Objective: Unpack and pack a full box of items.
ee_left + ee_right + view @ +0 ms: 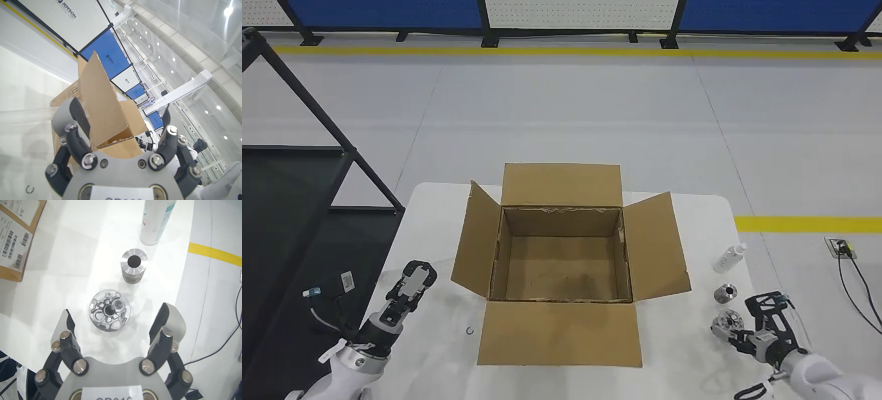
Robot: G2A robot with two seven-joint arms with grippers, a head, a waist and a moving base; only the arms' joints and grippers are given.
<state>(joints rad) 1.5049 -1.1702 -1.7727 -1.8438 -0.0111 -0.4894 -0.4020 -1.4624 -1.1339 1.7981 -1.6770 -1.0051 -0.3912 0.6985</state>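
Left gripper point(414, 280), jaws open and empty, waits above the white surface point(697, 215) beside the open, empty cardboard box point(560, 335) at centre. To the right stand a bottle point(730, 258), a metal cylinder point(726, 293) and a toothed disc point(726, 322). The right gripper point(115, 309) hangs over the disc with its jaws open, likely ready to pack it.

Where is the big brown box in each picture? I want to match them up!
Top view: the box sits open in the middle of the table.
Left wrist view: its raised flap stands close ahead, seen between the left gripper's open fingers.
Right wrist view: one labelled flap pokes in at the picture's edge, away from the gear part.
Shared landmark: the white table under the box.
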